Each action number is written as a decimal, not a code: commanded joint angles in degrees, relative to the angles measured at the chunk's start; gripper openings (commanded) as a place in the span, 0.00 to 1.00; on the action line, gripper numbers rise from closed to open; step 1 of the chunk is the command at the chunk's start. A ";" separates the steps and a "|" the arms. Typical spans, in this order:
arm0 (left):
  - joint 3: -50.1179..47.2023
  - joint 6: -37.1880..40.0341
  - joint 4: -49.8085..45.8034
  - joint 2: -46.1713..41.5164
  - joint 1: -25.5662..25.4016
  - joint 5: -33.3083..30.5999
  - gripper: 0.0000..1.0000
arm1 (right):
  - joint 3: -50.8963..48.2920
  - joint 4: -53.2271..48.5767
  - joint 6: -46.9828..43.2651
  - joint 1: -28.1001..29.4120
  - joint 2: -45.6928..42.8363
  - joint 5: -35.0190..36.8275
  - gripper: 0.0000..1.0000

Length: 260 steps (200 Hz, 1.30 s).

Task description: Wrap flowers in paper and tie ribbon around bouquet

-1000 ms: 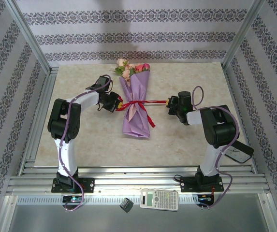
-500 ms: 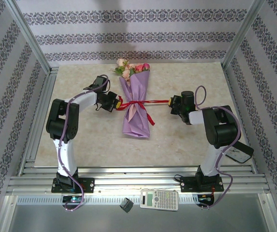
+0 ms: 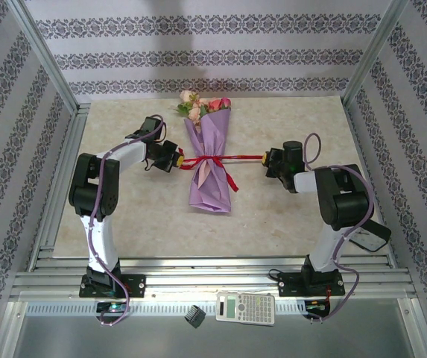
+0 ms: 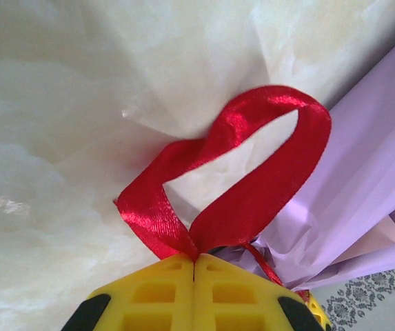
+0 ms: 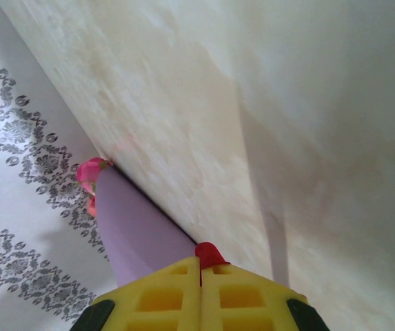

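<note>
Centre frame, the yellow left end effector (image 3: 174, 158) and right end effector (image 3: 267, 159) each pinch the bright red satin ribbon (image 3: 232, 157) circling the purple paper-cone bouquet (image 3: 209, 179). The grey calculator (image 3: 247, 308) has unreadable lettering.

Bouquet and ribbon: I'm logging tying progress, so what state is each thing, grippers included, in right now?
bouquet: wrapped, lying flat, wide end away from the arms.
ribbon: around the bouquet's middle, one part in each gripper.
left gripper: shut on the ribbon.
right gripper: shut on the ribbon.
</note>
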 commanded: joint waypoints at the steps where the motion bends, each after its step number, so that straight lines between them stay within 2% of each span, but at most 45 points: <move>1: -1.33 1.29 -1.38 -2.11 2.45 -2.95 0.00 | -0.52 -1.63 -1.78 -1.96 -1.79 3.83 0.00; 62: -1.61 1.19 -1.20 -2.56 2.72 -2.87 0.00 | -0.11 -2.36 -1.68 -1.69 -1.74 3.75 0.00; 99: -1.53 0.87 -0.07 -2.63 2.76 -1.96 0.00 | 3.15 -3.94 -3.65 -1.47 -0.69 0.51 0.00; 109: -1.27 0.62 0.47 -2.71 2.69 -1.31 0.00 | 3.88 -5.07 -4.42 -1.34 -1.05 0.23 0.17; 113: -0.94 0.66 0.12 -2.80 2.70 -1.13 0.06 | 4.31 -5.80 -4.98 -1.26 -1.34 0.00 0.23; 123: 0.32 1.11 -1.68 -3.06 2.61 -1.01 0.33 | 5.68 -9.32 -6.45 -1.25 -2.36 -0.53 0.36; 129: 1.00 1.63 -2.81 -3.52 2.59 -1.21 0.45 | 6.45 -12.16 -7.47 -1.19 -3.28 -0.55 0.41; 134: 1.42 2.07 -3.64 -4.00 2.53 -1.55 0.53 | 7.08 -14.50 -8.13 -1.17 -4.19 -0.47 0.45; 147: 2.46 2.98 -5.52 -5.63 2.55 -2.19 0.68 | 9.07 -21.21 -10.69 -1.31 -6.60 0.16 0.51; 151: 2.64 3.30 -5.98 -6.16 2.51 -2.32 0.81 | 9.82 -23.26 -11.89 -1.40 -7.40 0.46 0.52; 162: 3.05 4.03 -7.16 -7.76 2.55 -2.76 0.99 | 11.92 -28.33 -15.57 -1.68 -9.45 1.09 0.55; 180: 3.54 5.72 -9.73 -10.59 2.72 -3.57 1.00 | 15.56 -38.29 -21.88 -2.45 -12.93 2.72 0.59; 189: 3.32 7.22 -10.70 -12.40 2.94 -4.16 1.00 | 17.74 -43.27 -26.03 -3.06 -14.56 3.55 0.64; 192: 3.13 7.91 -11.00 -13.13 3.13 -4.42 1.00 | 18.51 -45.21 -28.07 -3.24 -15.04 3.87 0.90; 194: 3.02 8.25 -11.20 -13.53 3.17 -4.61 1.00 | 18.98 -46.24 -29.42 -3.44 -15.43 4.11 0.96; 196: 2.91 8.73 -11.34 -14.10 3.26 -4.79 1.00 | 19.47 -47.22 -30.91 -3.58 -15.86 4.37 0.97; 219: -1.23 15.25 -10.44 -21.65 5.19 -6.92 1.00 | 23.32 -57.74 -49.39 -4.75 -22.48 11.71 0.98; 235: -4.68 21.06 -12.33 -28.41 6.51 -11.41 1.00 | 20.99 -60.74 -63.12 -4.49 -30.06 17.84 0.98; 246: -6.25 25.36 -15.71 -32.89 6.89 -16.77 1.00 | 17.40 -61.94 -70.42 -3.93 -35.88 22.25 0.98; 260: -8.76 28.50 -21.09 -38.82 6.51 -27.30 1.00 | 11.71 -63.01 -74.82 -2.33 -42.77 32.54 0.98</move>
